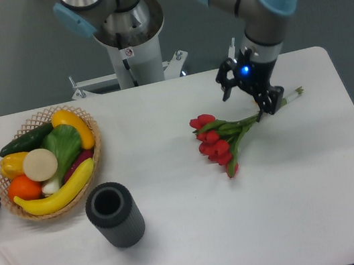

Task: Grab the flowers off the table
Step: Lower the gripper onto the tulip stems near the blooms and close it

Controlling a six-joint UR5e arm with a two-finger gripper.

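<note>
Camera view: I see the gripper (248,97) w/ fingers spread, above the stems of the flowers (222,137), near the pale tie; can't tell if touching. Flowers lie flat on the table (308,185), right of centre, red heads toward 7 o'clock, stem ends toward 2 o'clock. Fruit basket (49,160) at 9 o'clock, dark cylinder (114,214) just below it.

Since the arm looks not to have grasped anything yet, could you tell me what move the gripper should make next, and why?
Probably lower further, then close. The open black two-finger gripper sits over the long green stems of the bunch of red tulips, which lies flat on the white table; whether the fingers already straddle the stems is unclear.
</note>
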